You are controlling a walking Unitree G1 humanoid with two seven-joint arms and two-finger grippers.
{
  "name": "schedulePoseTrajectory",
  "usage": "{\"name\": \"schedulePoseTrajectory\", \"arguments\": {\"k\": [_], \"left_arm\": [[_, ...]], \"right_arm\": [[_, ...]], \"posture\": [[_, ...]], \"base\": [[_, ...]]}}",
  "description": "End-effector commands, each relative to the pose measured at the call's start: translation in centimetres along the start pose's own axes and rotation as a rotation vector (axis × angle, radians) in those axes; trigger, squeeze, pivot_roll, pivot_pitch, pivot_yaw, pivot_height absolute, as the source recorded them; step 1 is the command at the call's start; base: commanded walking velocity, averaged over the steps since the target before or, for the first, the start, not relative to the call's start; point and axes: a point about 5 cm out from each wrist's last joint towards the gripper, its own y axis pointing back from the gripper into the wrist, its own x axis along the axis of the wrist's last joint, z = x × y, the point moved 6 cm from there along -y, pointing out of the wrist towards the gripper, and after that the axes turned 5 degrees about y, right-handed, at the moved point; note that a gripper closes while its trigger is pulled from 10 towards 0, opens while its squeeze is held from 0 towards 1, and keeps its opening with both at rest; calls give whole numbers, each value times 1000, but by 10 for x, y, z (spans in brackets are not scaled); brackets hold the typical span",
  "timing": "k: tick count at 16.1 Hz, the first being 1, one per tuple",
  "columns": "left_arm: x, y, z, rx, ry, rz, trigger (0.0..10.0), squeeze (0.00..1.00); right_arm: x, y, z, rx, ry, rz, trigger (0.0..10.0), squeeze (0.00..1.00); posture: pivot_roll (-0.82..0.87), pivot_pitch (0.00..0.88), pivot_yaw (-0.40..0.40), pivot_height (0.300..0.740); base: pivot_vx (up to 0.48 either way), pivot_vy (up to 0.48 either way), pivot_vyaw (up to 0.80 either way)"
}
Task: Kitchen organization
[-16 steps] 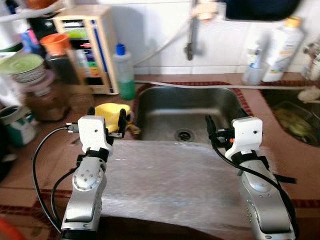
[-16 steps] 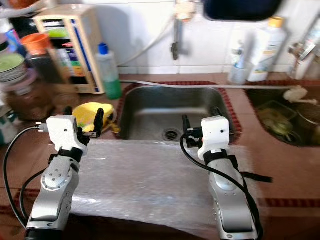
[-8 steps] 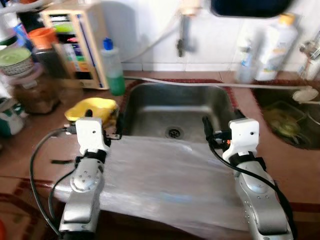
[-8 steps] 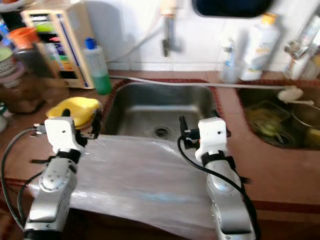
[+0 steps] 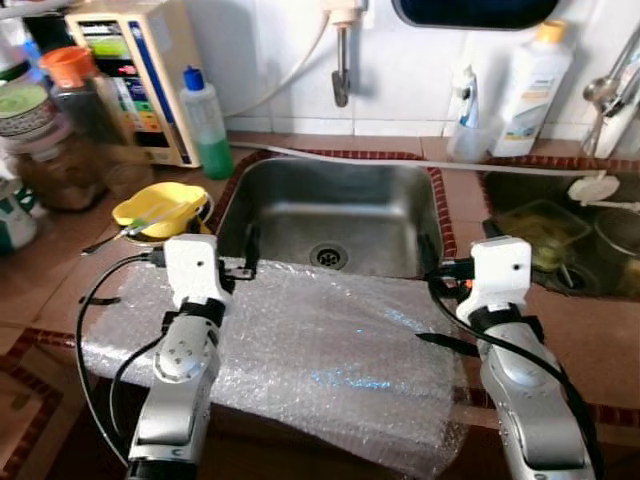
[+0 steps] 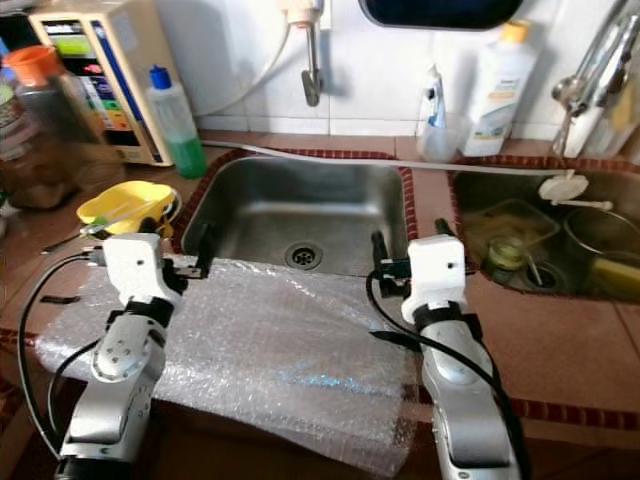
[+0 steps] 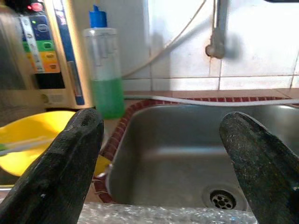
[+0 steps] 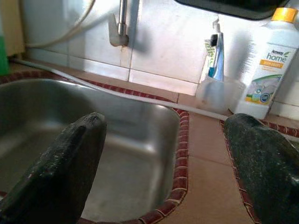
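Two grippers, the left gripper (image 5: 247,262) and the right gripper (image 5: 432,266), hover with jaws wide and holding nothing over the far edge of the bubble wrap (image 5: 320,350), which lies on the counter (image 5: 590,335) just near the sink (image 5: 335,215). I think the wrap hangs over the near edge, so a careless pull could drag it down. A left sweep may hit the yellow bowl (image 5: 160,208).

A terracotta-tiled counter (image 5: 585,335) filled the frame, its steel sink (image 5: 335,215) at centre. Bubble wrap (image 5: 320,355) lay across the lower middle; a yellow dish (image 5: 160,208), possibly a bowl, sat at left.
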Motion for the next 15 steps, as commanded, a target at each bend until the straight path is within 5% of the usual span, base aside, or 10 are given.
{"name": "schedulePoseTrajectory", "arguments": {"k": [1,15], "left_arm": [[3,-1,-5,6,-17,5,10000,0],[6,-3,-4,-1,-29,10,10000,0]], "right_arm": [[8,-1,-2,-2,-13,27,10000,0],[8,-1,-1,-18,-26,31,10000,0]], "posture": [[-37,28,68,740],[-34,29,76,740]], "base": [[0,0,0],[0,87,0]]}}
